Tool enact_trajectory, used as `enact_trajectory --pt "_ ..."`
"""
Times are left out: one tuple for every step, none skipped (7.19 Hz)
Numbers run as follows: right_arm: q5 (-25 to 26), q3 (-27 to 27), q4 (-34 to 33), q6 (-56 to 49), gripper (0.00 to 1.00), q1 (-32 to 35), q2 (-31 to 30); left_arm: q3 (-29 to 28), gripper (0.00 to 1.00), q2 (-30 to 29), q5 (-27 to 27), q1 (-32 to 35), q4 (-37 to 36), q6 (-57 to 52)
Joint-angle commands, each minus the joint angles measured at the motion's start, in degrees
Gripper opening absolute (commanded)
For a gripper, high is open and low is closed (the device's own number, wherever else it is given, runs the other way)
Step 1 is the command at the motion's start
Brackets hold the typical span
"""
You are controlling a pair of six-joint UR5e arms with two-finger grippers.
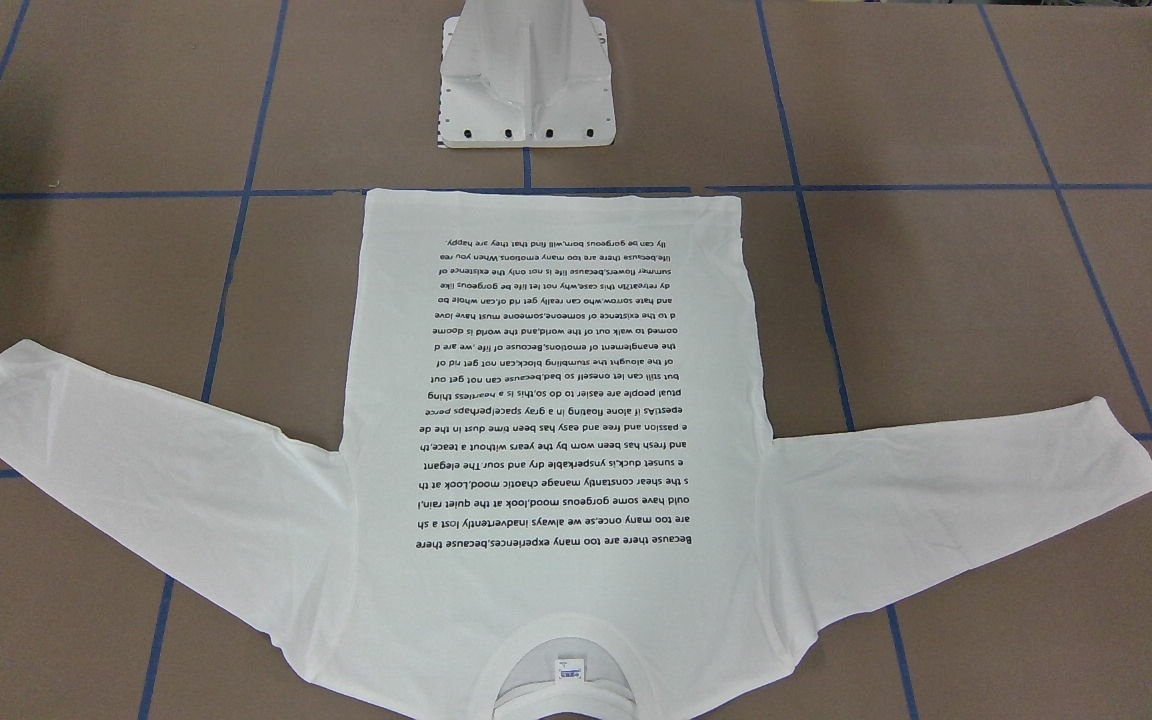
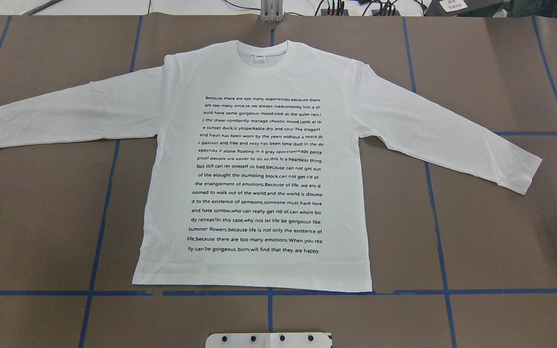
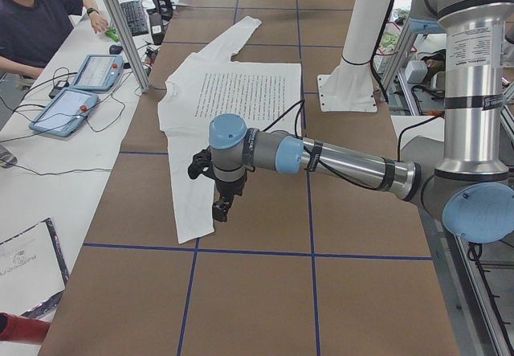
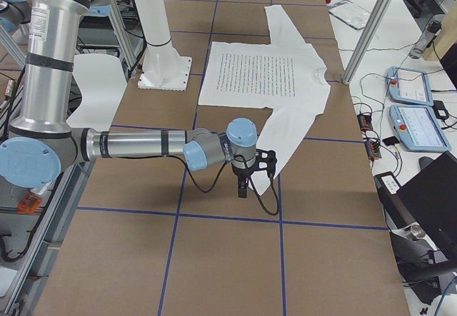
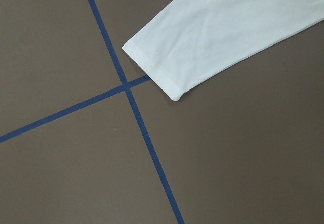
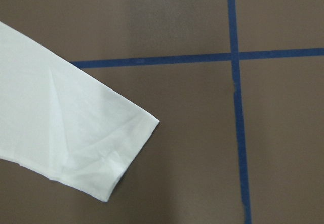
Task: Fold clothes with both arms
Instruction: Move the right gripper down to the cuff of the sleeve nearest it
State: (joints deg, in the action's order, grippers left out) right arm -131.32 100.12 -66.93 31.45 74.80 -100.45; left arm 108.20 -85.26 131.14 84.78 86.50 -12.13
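The clothes are one white long-sleeved T-shirt [image 2: 259,169] lying flat, black text side up, both sleeves spread wide, collar [image 1: 561,680] away from the robot's base. My left gripper [image 3: 218,207] hangs pointing down over the cuff of the near sleeve in the exterior left view; that cuff [image 5: 157,67] shows in the left wrist view. My right gripper [image 4: 243,187] hangs over the other sleeve's cuff [image 6: 116,153]. Neither gripper shows in the overhead, front or wrist views, so I cannot tell whether they are open or shut.
The white pedestal base [image 1: 526,90] stands by the shirt's hem. Blue tape lines [image 2: 269,292] grid the brown table. A person [image 3: 40,18] sits at a side bench with teach pendants [image 3: 96,71] and cables.
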Motion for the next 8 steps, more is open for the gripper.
enact_trajectory --pt "7.08 -2.82 13.36 19.89 1.0 -10.14 0.17 1.57 1.0 0.35 0.0 0.12 -0.01 0.0" --pt "9.39 -3.43 15.75 24.75 1.0 -13.68 0.08 1.84 1.0 0.62 -0.09 0.12 -0.01 0.0" --pt "9.77 -5.27 17.69 27.07 1.0 -15.54 0.17 1.93 1.0 0.62 0.0 0.12 -0.01 0.0" --pt "9.77 -7.2 19.45 27.61 1.0 -16.61 0.26 2.11 1.0 0.62 -0.09 0.12 -0.01 0.0" --pt "10.12 -8.35 19.55 27.62 1.0 -17.49 0.52 2.11 1.0 0.71 -0.09 0.12 -0.01 0.0" --pt "10.47 -8.88 19.56 27.62 1.0 -17.93 1.57 2.11 1.0 0.79 -0.09 0.21 -0.01 0.0" --pt "10.56 -10.37 19.56 27.7 0.99 -18.11 3.4 2.11 1.0 0.8 -0.09 0.21 -0.01 -0.08" --pt "10.65 -11.08 19.56 27.7 0.92 -18.2 4.21 2.11 1.0 1.06 -0.09 0.3 -0.01 -0.17"
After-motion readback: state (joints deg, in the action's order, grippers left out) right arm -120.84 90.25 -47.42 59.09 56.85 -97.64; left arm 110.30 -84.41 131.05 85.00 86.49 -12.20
